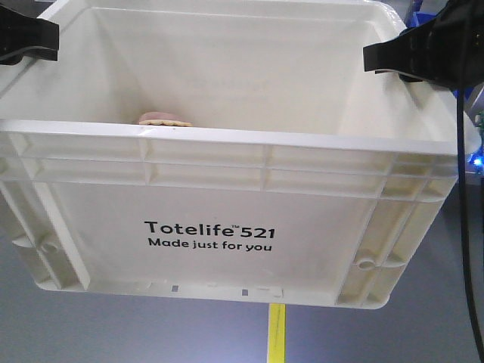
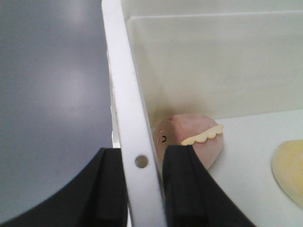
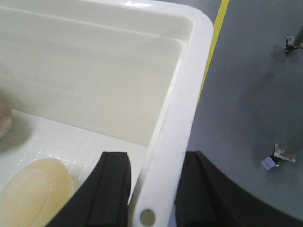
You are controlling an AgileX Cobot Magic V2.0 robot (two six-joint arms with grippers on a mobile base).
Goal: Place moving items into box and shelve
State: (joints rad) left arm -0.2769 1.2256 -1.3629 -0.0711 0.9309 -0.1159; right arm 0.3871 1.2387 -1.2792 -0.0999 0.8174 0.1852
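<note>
A white tote box (image 1: 227,227) printed "Totelife 521" hangs above the grey floor, held by both side rims. My left gripper (image 1: 26,39) is shut on the left rim (image 2: 135,142), one finger inside and one outside. My right gripper (image 1: 404,54) is shut on the right rim (image 3: 175,127) in the same way. Inside, a pink round toy (image 2: 196,139) with a yellow scalloped trim lies against the left wall, right by my left gripper (image 2: 142,189). Its top shows in the front view (image 1: 162,119). A pale yellow round item (image 3: 33,198) lies on the box floor near my right gripper (image 3: 151,189).
A yellow floor line (image 1: 277,333) runs under the box and past its right corner (image 3: 215,38). A black cable (image 1: 463,227) hangs at the right. Small metal brackets (image 3: 279,156) sit on the grey floor right of the box.
</note>
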